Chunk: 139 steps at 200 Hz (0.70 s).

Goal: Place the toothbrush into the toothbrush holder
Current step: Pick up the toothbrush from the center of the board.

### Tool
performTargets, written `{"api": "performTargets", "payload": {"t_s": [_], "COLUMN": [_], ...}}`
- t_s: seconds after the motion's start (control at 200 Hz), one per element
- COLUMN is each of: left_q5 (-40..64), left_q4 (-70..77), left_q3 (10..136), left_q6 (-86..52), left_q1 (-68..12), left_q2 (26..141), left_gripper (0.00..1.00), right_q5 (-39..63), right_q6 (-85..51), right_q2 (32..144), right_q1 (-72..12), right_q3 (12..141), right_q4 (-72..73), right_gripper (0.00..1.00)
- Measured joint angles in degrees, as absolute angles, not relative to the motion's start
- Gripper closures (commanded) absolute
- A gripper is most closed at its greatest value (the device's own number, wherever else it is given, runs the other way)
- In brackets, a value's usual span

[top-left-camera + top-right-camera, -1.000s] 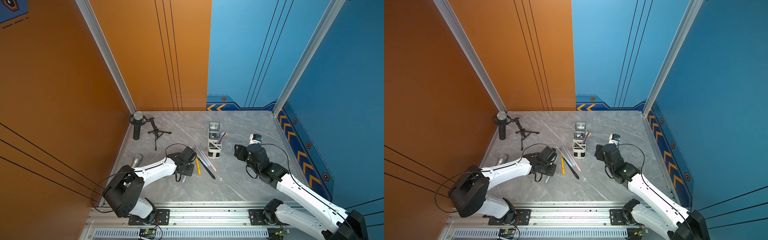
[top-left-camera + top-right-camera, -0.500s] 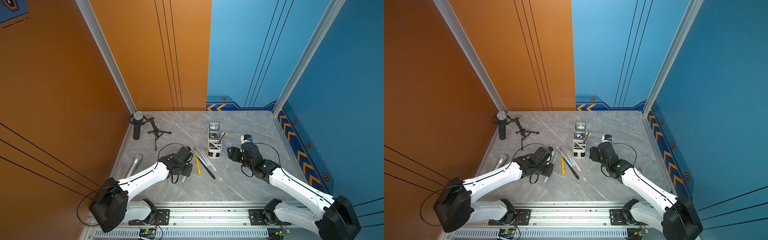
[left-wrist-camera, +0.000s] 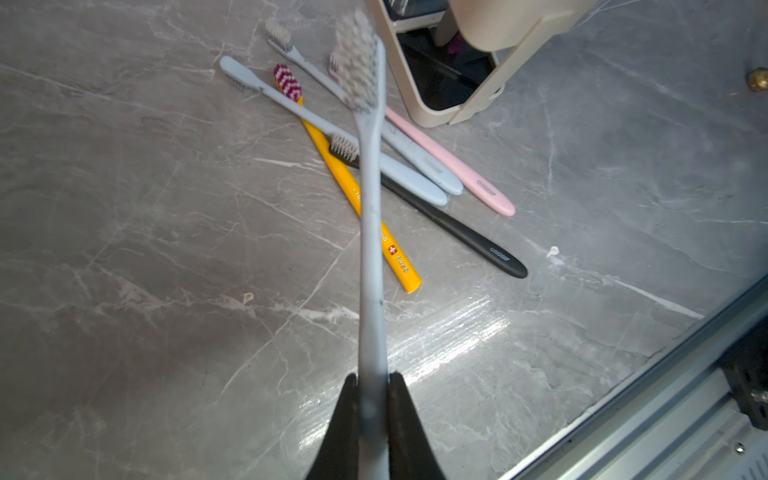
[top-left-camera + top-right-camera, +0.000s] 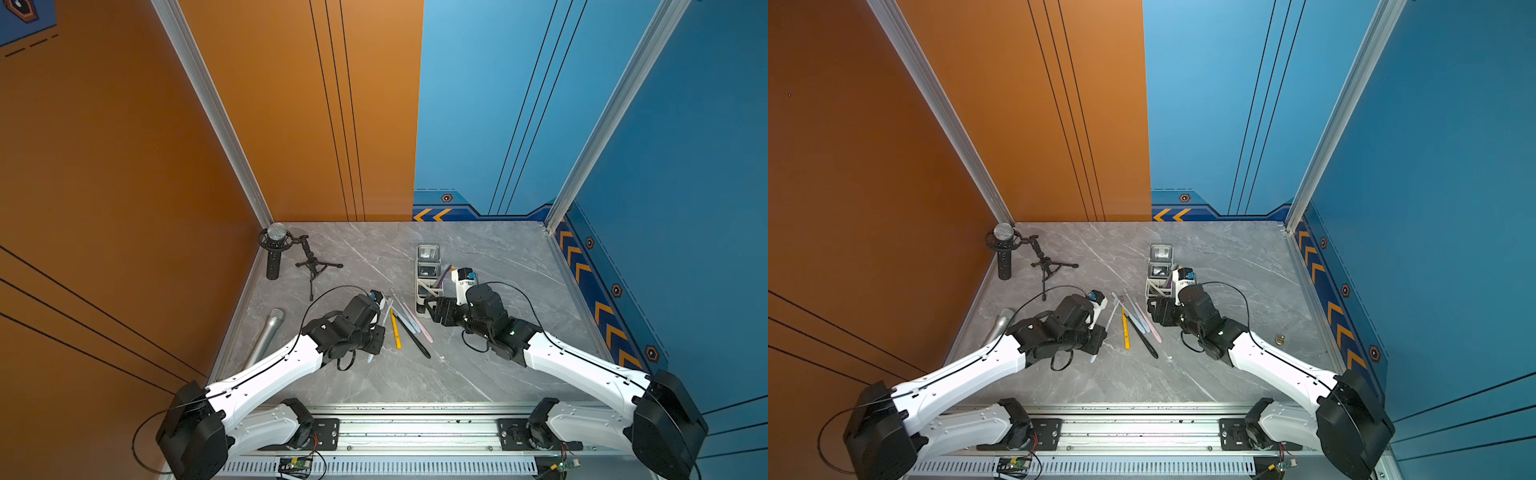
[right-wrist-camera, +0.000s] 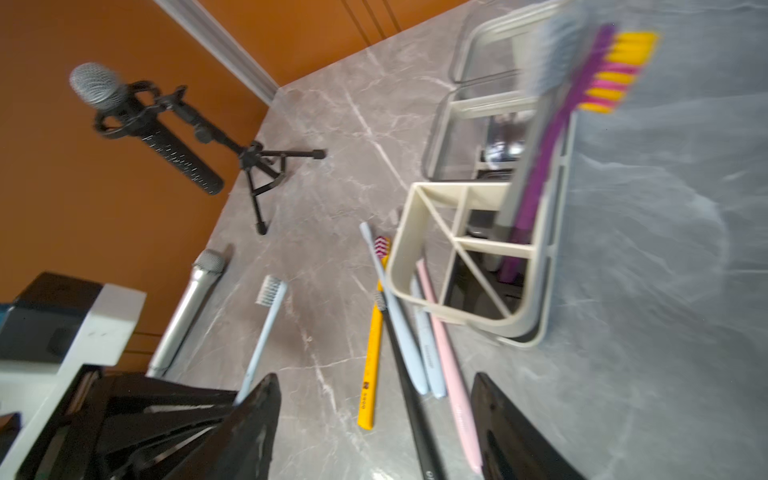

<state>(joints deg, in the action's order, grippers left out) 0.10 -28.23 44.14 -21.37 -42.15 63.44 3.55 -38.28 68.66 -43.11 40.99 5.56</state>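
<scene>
My left gripper [image 3: 370, 388] is shut on the handle of a pale blue-grey toothbrush [image 3: 368, 232], held above the table with its bristles toward the toothbrush holder [image 3: 453, 106]. In both top views this gripper [image 4: 376, 336] [image 4: 1098, 337] sits left of the loose brushes. The toothbrush holder [image 4: 420, 277] [image 4: 1149, 283] [image 5: 401, 257] is a white rack that holds a purple toothbrush [image 5: 552, 137] and a grey one. My right gripper [image 5: 376, 399] [image 4: 436, 309] stands open at the holder's near end, nothing between its fingers.
Yellow [image 3: 332, 166], black [image 3: 457, 232], pink [image 3: 453, 162] and two light blue [image 3: 399, 170] toothbrushes lie fanned beside the holder. A microphone on a tripod [image 4: 276, 249] stands at the back left, and a silver microphone [image 4: 268, 332] lies by the left wall. A small brass piece [image 4: 1280, 339] lies at right.
My right arm has swung left, bringing its open gripper from right of the holder to its near end. The left gripper has kept its hold and risen.
</scene>
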Motion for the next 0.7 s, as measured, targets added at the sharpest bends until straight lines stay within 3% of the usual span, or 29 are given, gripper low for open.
{"api": "performTargets", "payload": {"t_s": [0.586, 0.696], "left_q5": [0.05, -0.14], "left_q4": [-28.47, -28.53], "left_q3": [50.46, 51.35], "left_q6": [-18.35, -17.82], "left_q1": [-46.87, -47.48], "left_q2": [61.84, 63.18], "left_gripper": [1.00, 1.00], "right_q5": [6.50, 6.52], "right_q6": [-39.05, -39.24], "right_q2": [76.90, 78.19], "right_q1": [-45.87, -45.87], "right_q3": [46.28, 47.18], "right_q4": [12.73, 13.19], "right_gripper": [0.26, 0.30]}}
